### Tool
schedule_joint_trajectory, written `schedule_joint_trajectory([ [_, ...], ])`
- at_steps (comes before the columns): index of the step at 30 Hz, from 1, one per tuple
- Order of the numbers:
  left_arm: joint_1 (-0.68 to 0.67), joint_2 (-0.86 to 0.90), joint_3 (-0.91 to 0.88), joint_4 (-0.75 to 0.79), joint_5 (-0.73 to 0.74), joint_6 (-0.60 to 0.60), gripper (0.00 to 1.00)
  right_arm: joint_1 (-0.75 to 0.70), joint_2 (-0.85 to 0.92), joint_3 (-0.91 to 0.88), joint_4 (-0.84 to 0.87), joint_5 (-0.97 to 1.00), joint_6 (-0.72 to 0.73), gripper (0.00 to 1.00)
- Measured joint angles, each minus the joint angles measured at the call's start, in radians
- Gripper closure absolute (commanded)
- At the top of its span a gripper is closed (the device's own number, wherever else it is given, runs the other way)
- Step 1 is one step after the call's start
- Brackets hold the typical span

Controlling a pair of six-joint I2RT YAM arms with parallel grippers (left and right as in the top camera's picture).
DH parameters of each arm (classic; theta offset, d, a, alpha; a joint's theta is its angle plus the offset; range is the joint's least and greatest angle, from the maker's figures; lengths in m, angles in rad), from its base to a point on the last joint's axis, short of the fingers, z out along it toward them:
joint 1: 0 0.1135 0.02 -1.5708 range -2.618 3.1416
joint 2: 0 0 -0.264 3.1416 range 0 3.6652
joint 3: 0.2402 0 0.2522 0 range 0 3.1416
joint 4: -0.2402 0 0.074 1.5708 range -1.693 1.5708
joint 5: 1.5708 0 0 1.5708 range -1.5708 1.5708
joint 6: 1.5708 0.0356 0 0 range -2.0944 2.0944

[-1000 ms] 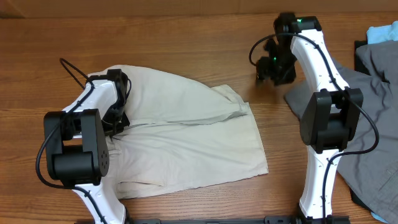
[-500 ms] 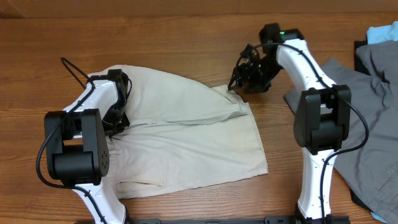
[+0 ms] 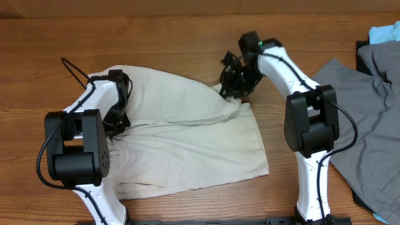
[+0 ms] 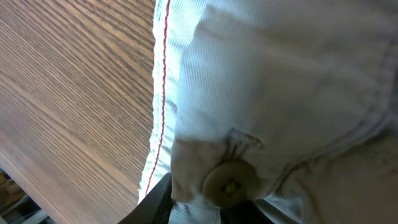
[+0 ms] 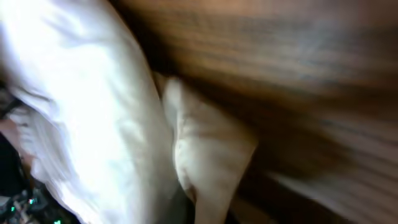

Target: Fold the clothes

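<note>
**Cream shorts lie partly folded on the table, an arm at each end**

The shorts point(image 3: 187, 134) lie partly folded on the wooden table point(image 3: 156, 37), waistband left, legs right. The left gripper point(image 3: 117, 111) looks clamped on the waistband beside the button point(image 4: 229, 185). The right gripper point(image 3: 232, 87) sits at the far leg's hem corner, its fingers closed. A clean fold likely needs a firm pinch through the whole hem, with the waistband held taut.

wooden table point(image 3: 187, 37) | cream shorts point(image 3: 187, 144) partly folded at centre | grey garment point(image 3: 369, 125), light-blue cloth point(image 3: 382, 32) right
</note>
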Motion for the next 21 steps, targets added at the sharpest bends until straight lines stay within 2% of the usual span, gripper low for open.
schedule_joint_trajectory([
  [3,0.000,0.000,0.000,0.000,0.001,0.000,0.74,-0.045,0.002,0.237,-0.064,0.017,0.013,0.96],
  [5,-0.002,0.000,0.000,0.003,0.015,0.000,0.74,-0.062,0.001,0.335,-0.077,0.032,0.033,0.96],
  [8,-0.022,0.000,0.008,0.008,0.034,0.001,0.74,-0.047,0.001,0.431,-0.132,0.144,0.103,0.89],
  [9,-0.021,0.000,0.008,0.008,0.033,0.001,0.74,-0.047,0.001,0.435,-0.142,0.171,0.106,0.86],
  [10,-0.019,0.000,0.008,0.007,0.031,0.001,0.74,-0.050,0.001,0.435,-0.176,0.245,0.143,0.72],
  [11,-0.016,0.000,0.008,0.007,0.029,0.001,0.74,-0.054,0.001,0.433,-0.200,0.286,0.158,0.63],
  [14,-0.006,0.000,0.004,0.006,0.016,0.001,0.74,-0.088,0.001,0.375,-0.295,0.522,0.277,0.60],
  [17,-0.006,0.000,0.003,0.003,0.008,0.001,0.74,-0.107,0.001,0.280,-0.294,0.675,0.343,0.60],
  [21,-0.006,0.000,0.002,0.003,0.008,0.001,0.70,-0.118,0.003,0.189,-0.296,0.745,0.380,0.60],
])
